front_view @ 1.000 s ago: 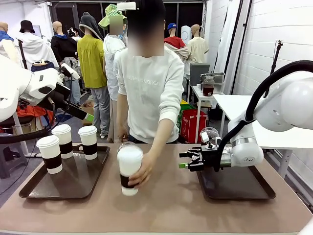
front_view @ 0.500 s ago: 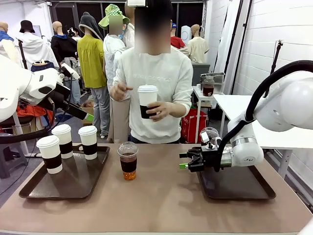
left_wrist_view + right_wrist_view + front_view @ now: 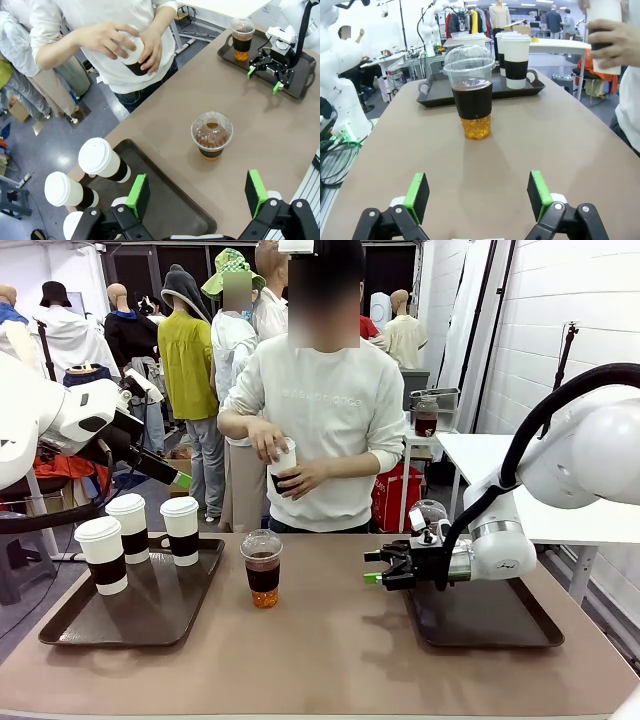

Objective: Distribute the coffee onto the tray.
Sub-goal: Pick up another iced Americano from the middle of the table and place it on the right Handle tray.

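We find the clear cup (image 3: pixel 263 570) upright, straight ahead of our right gripper (image 3: pixel 372 568), whose jaws stand apart and empty.

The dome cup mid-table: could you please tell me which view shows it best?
The right wrist view: the dome cup stands close and side-on, its brown liquid plain. The left wrist view shows the cup from above, mostly lid; the front view shows it small and farther off.
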Available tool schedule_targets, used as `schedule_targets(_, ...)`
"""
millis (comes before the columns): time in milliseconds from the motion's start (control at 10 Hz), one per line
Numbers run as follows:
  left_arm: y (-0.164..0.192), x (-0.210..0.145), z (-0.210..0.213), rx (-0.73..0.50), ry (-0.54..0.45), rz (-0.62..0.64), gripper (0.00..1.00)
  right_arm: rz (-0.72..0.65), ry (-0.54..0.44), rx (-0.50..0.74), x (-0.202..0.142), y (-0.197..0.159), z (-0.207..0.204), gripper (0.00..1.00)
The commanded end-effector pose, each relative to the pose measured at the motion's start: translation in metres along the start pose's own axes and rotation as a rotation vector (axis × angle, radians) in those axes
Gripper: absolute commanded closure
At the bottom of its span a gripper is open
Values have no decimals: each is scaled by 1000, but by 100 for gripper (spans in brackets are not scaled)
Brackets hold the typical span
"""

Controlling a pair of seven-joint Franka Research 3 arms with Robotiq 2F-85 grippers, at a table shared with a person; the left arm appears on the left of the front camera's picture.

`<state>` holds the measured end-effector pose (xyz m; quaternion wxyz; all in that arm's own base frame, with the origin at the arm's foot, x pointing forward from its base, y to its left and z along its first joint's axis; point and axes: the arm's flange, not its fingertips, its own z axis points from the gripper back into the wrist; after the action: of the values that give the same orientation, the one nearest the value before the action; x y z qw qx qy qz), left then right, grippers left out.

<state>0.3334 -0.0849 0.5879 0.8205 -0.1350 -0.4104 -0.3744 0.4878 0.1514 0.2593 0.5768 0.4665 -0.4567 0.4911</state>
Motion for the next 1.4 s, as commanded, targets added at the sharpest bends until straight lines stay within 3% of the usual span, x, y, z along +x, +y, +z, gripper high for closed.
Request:
schedule_targets(0, 1, -1, 1, -4, -3, 4, 0, 10, -3, -20, 0, -2, -26, 0)
schedule_targets(800, 1, -1, 1, -4, -3, 4, 0, 25, -3, 43, 6, -26, -121, 0)
schedule_targets(1300, 1, -1, 1, -4, -3, 4, 0, 11, 26, 102, 9, -37, -141, 0)
